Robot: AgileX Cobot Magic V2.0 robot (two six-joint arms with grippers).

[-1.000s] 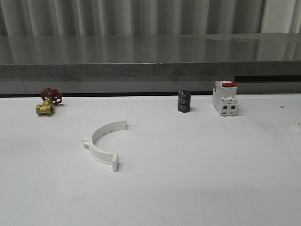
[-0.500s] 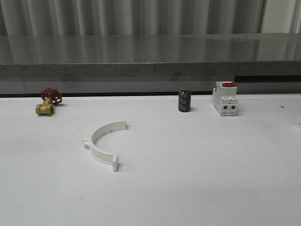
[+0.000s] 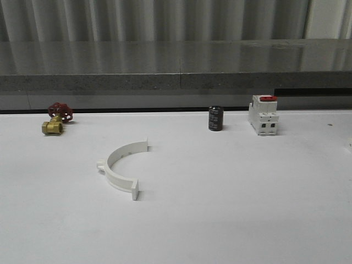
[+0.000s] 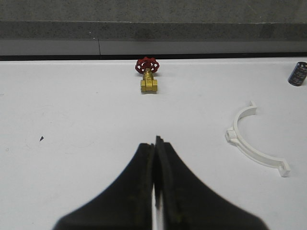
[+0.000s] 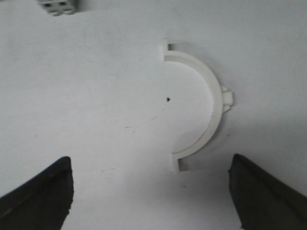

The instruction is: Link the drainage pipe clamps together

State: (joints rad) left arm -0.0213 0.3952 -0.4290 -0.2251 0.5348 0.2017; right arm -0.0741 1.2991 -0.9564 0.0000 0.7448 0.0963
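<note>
On the white table (image 3: 231, 209), far left near the back edge, sits a brass gate valve (image 3: 53, 126) with a red handwheel (image 3: 60, 111). Right of it and nearer the front lies one white half-ring pipe clamp (image 3: 118, 169), flat on the table, its open side facing right, a small nub on its outer left curve and a tab at each end. Further right, back by the table's edge, stands a short dark cylinder (image 3: 215, 119), possibly a capacitor, though it is too small to be sure. Just right of that stands a white boxy switch with a red top (image 3: 263, 114).

From the left wrist, the left gripper (image 4: 156, 143) hangs above bare table with its two dark fingers pressed together and nothing between them; the valve lies ahead of it, and the half-ring clamp lies off to one side, well apart from the fingertips.

From the right wrist, the right gripper (image 5: 151, 191) is spread wide, one dark finger (image 5: 43, 191) at each lower corner, holding nothing. The same half-ring clamp (image 5: 211, 108) lies flat on the table beyond the fingertips, apart from both fingers, its nub on the outer curve. A corner of the white switch shows at the picture's edge.
</note>
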